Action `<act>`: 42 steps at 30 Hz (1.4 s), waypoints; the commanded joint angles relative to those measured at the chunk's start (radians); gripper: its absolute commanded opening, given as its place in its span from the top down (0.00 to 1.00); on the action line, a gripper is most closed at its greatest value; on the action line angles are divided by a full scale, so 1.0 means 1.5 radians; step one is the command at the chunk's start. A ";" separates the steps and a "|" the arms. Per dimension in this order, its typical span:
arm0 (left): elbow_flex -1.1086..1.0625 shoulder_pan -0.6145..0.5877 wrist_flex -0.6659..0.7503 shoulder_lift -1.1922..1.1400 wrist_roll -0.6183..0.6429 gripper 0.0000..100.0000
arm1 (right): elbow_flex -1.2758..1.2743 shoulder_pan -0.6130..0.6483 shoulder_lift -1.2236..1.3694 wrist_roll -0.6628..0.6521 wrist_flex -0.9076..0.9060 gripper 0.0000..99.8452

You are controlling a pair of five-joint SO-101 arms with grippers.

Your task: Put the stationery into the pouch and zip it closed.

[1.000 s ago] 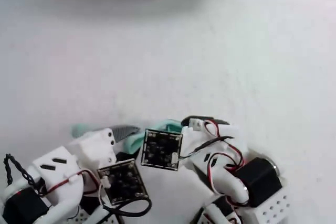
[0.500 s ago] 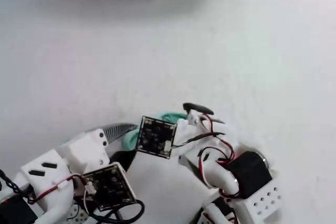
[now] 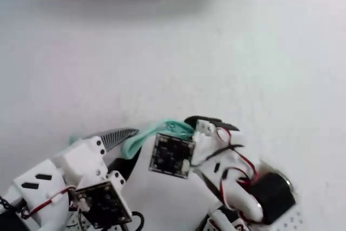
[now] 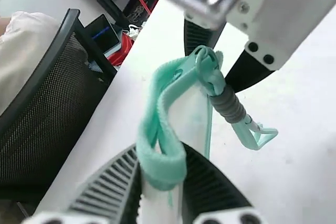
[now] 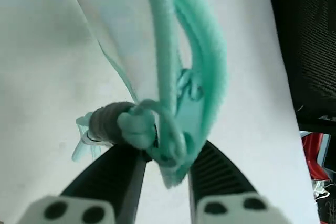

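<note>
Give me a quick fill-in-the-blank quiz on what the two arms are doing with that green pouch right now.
1. Both arms' jaws are ___ on the green pouch.
2. The sleeve on the zip pull's cord is ___ in colour.
3. The table under the pouch is ___.
Missing words: shut; grey; white.

Place: a robotics lab or an office-like workroom.
Table: a plain white tabletop (image 3: 173, 52) with dark floor beyond its far edge.
Hardware: bare circuit boards (image 3: 172, 155) and loose red and white wiring (image 3: 230, 160) on white printed arms.
Furniture: a black mesh office chair (image 4: 47, 114) just beside the table.
Clutter: red gear (image 4: 142, 4) and a small lit screen (image 4: 106, 30) off the table.
</note>
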State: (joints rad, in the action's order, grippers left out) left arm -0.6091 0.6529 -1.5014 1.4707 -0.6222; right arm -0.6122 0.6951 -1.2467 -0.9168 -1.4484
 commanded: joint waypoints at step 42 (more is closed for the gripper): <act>-0.106 -0.025 0.194 -0.010 0.150 0.98 | -0.173 0.067 -0.094 0.164 0.190 0.92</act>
State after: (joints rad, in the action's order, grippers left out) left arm -0.9129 0.5762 -1.2037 1.4507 -0.4166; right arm -0.7887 0.7795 -1.3986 -0.6713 -1.1937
